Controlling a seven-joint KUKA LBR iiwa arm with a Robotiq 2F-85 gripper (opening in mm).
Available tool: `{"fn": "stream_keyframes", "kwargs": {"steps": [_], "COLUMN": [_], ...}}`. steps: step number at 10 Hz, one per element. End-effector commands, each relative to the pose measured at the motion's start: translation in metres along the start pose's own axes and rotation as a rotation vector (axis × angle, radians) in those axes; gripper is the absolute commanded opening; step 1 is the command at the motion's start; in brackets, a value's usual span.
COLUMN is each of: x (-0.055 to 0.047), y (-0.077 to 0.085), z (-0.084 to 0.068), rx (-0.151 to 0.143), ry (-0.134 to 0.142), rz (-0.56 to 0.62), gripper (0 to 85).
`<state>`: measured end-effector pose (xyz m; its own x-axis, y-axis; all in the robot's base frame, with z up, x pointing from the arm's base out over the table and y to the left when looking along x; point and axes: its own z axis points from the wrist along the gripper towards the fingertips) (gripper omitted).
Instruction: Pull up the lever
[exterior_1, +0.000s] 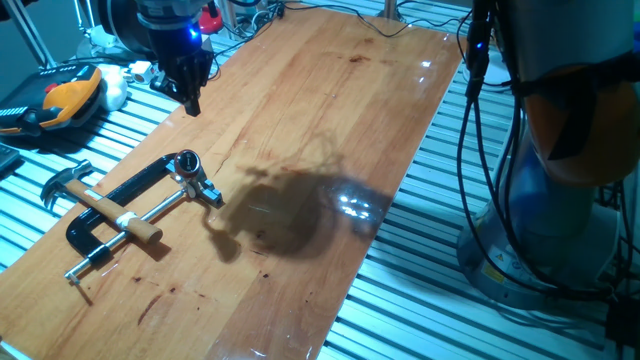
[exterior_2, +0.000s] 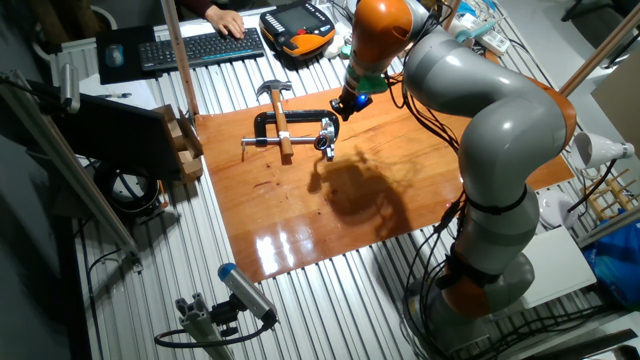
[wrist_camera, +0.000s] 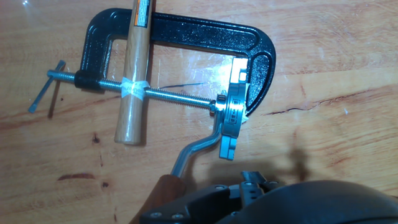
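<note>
Clamp (exterior_1: 120, 195) position: flat on the wooden table (exterior_1: 330, 150), near its left end in one fixed view, black frame open toward the threaded rod (wrist_camera: 168, 93). Chrome head (wrist_camera: 233, 112) sits at the frame's near jaw; the lever (wrist_camera: 196, 148) curves up from it, off the tabletop, its reddish-brown tip (wrist_camera: 163, 194) close to the hand camera. Hammer (exterior_1: 95, 205) lies across the clamp, its wooden shaft over both frame and rod (head just beyond the frame's back). Gripper (exterior_1: 190, 95) hangs above the table, apart from the clamp; its fingers are fully shut. A keyboard (exterior_2: 195, 45) and an orange pendant (exterior_2: 300, 25) lie beyond the table edge.
</note>
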<state>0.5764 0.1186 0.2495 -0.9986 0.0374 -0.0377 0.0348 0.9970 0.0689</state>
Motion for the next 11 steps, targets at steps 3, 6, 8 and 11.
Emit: {"fn": "stream_keyframes", "kwargs": {"steps": [3, 6, 8, 11], "x": [-0.0011, -0.0015, -0.0016, -0.0013], "y": [0.0002, -0.0003, -0.0011, -0.0003], "z": [0.0008, 0.0011, 0.0005, 0.0008], "rx": [0.0, 0.001, 0.001, 0.007], "ry": [-0.001, -0.003, -0.002, -0.009], "rz": [0.001, -0.002, -0.002, -0.001], "gripper": [0.0, 0.0, 0.0, 0.0]}}
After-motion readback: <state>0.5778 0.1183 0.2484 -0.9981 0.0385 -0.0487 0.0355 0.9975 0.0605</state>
